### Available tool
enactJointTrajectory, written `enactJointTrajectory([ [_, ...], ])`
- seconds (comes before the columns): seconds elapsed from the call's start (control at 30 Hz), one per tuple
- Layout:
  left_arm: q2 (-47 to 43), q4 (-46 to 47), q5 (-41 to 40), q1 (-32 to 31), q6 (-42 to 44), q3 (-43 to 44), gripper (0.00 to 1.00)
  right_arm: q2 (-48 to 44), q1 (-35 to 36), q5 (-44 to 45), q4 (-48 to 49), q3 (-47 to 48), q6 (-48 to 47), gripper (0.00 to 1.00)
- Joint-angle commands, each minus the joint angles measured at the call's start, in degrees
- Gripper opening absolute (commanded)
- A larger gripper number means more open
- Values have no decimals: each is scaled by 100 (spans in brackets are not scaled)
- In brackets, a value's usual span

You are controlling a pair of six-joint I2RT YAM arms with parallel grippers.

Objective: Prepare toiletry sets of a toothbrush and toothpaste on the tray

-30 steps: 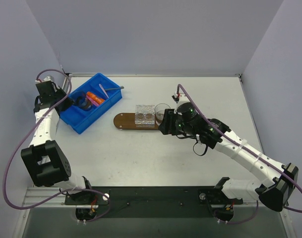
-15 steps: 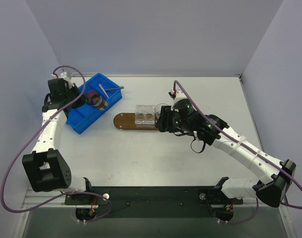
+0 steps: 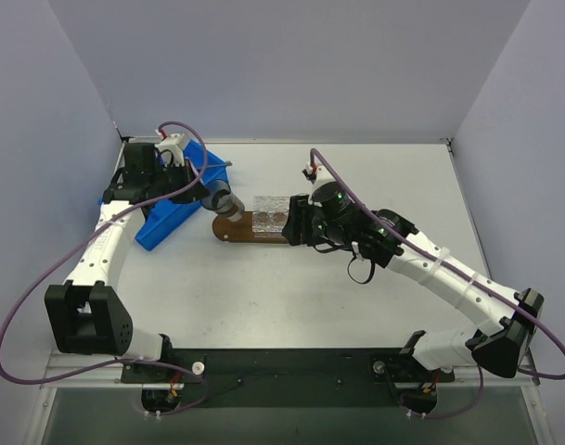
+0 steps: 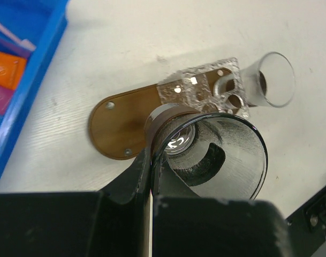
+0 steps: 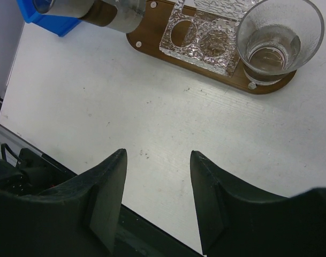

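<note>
1. My left gripper (image 4: 150,166) is pinching the wall of a glass cup (image 4: 237,155), with the jaws pressed onto the rim. The cup's mouth is facing my wrist camera. Its dark-banded base is hanging over the left end of the tray (image 4: 117,128), and I cannot tell whether it is touching the wood.
2. My right gripper (image 5: 158,198) is holding nothing. Its fingers (image 5: 106,198) are standing spread over bare table (image 5: 152,118), on the near side of the tray.
3. The tray's rounded left end is lying near the wall of the blue bin (image 4: 45,59), with a strip of table between them. A clear textured holder (image 4: 203,88) is occupying the tray's middle. A second glass (image 5: 275,37) is standing upright on the right end. Only the left end is showing bare wood, and my held cup is over it.
4. From above, my right wrist is covering the tray's right end and the second glass, while my right wrist camera is showing both plainly. My left arm is crossing the bin in that top view and hiding what is inside. Only my left wrist camera is looking in.
5. The toothpaste (image 4: 5,69) is lying in the blue bin at the far left edge of my left wrist view, well apart from my left jaws. A thin pink stick (image 4: 7,29) is lying in the bin near it.
</note>
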Motion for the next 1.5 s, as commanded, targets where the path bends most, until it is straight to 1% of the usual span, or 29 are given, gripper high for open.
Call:
enactJointTrajectory([
  [0.0,-184,118,757,-348,494,435,0,63,69,178,-85,324,-53,46],
  [0.07,-263,170,608,-471,460,400,0,124,140,283,-42,429,-35,46],
  [0.13,-359,354,152,-577,214,312,0,203,271,467,11,517,-35,47],
  [0.17,-403,425,-58,-612,74,190,0,230,333,720,46,561,-18,46],
  [0.2,-447,504,-548,-656,-276,128,0,256,359,836,116,587,9,46],
  [0.27,-596,776,-1104,-796,-716,-83,0,309,395,960,502,535,96,45],
  [0.3,-658,873,-1359,-849,-1067,-301,0,326,386,1012,651,465,193,45],
  [0.33,-789,1030,-1727,-919,-1175,-399,0,396,386,1030,836,430,246,44],
  [0.4,-939,1111,-2194,-1253,-1342,-618,0,510,377,1022,1284,412,377,43],
  [0.43,-1096,1181,-2666,-1402,-1360,-672,0,668,377,996,1477,481,404,43],
  [0.47,-1176,1207,-2828,-1543,-1369,-734,0,756,368,961,1540,534,431,42],
  [0.5,-1247,1251,-3116,-1814,-1404,-804,0,870,368,899,1575,631,457,42],
  [0.57,-1396,1331,-3600,-2000,-1457,-953,0,1230,368,741,1584,938,510,41],
  [0.67,-1485,1340,-3961,-2212,-1588,-1042,0,1679,360,670,1479,1343,624,40],
  [0.87,-1520,1304,-4174,-2335,-1852,-1112,0,2312,298,644,1365,1834,808,38],
  [1.0,-1564,1357,-4367,-2502,-1940,-1209,0,2716,272,644,1093,2169,887,38],
  [1.23,-1651,1418,-4814,-2616,-1967,-1297,0,2972,298,617,960,2126,1081,34],
  [1.47,-1748,1541,-4965,-2695,-1940,-1393,0,3042,298,547,969,2099,1125,33],
])
